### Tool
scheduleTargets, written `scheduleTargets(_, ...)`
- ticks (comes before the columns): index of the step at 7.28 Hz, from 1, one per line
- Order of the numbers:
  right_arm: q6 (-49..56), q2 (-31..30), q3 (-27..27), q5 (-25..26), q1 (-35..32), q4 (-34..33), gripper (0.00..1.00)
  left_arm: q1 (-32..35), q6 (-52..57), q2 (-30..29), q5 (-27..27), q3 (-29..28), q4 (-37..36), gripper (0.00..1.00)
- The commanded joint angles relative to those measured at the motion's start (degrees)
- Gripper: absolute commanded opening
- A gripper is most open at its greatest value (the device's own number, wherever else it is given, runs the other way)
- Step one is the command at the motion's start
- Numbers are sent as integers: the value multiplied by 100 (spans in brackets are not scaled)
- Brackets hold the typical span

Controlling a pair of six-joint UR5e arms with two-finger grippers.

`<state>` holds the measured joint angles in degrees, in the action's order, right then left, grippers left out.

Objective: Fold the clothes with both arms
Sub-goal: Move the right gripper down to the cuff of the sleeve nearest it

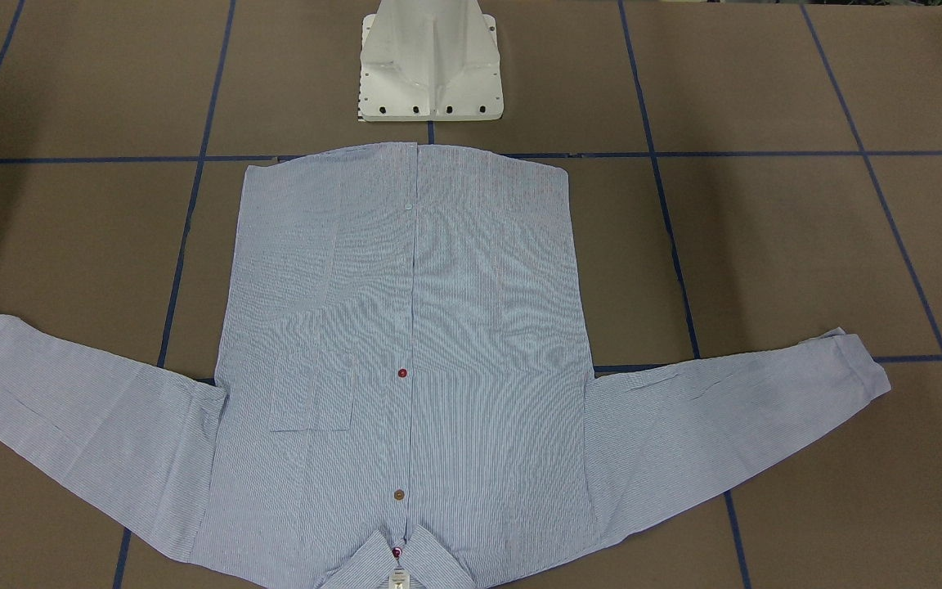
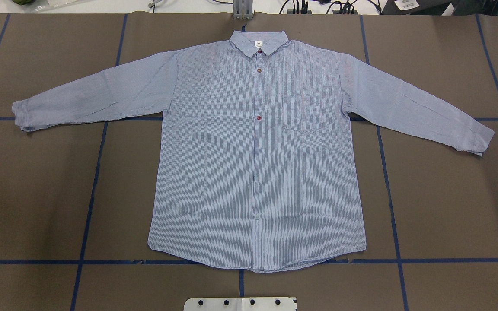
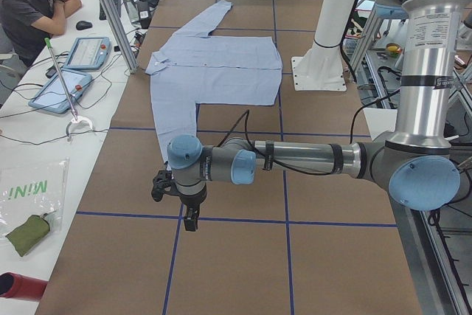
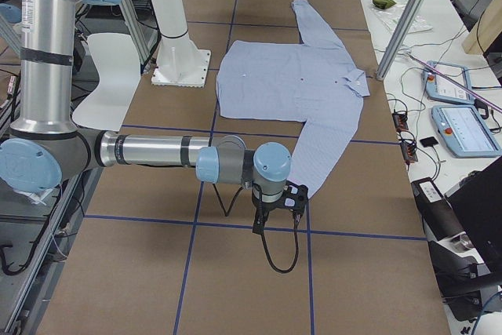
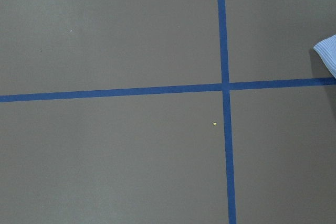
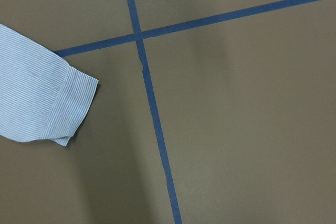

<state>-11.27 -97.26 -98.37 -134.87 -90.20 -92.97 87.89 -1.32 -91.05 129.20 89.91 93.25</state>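
Overhead exterior, striped blue shirt flat, sleeves spread, left pincer and right pincer, cannot tell state

A light blue, finely white-striped long-sleeved button-up shirt is laid flat and buttoned, front up, on the brown surface, sleeves spread wide, collar pointed away from the robot. The silver-grey left arm and right arm are stretched level, one beyond each cuff.
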Motion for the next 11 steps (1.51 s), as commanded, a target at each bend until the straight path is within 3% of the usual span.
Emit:
scheduleTargets(1,2,31,-7,-4,-6,-10,100,0,0,-9,0,9,0,100)
scheduleTargets(4,-77,40,-95,-92,11,7,100,0,-18,-78,-9,245,26,100)
scheduleTargets(6,-112,512,-17,-215,247,77,100,0,-53,-149,113,675,96,100)
scheduleTargets(7,-112,524,19,-241,301,77,100,0,-35,-167,532,607,253,100)
scheduleTargets(8,-112,550,19,-242,536,95,100,-87,-53,-176,623,380,821,100)
scheduleTargets(9,-321,568,45,-276,704,373,100,-149,-44,-106,737,282,1253,100)
scheduleTargets(11,-1093,402,377,-241,1100,1644,100,-150,-114,-114,1071,175,1459,100)
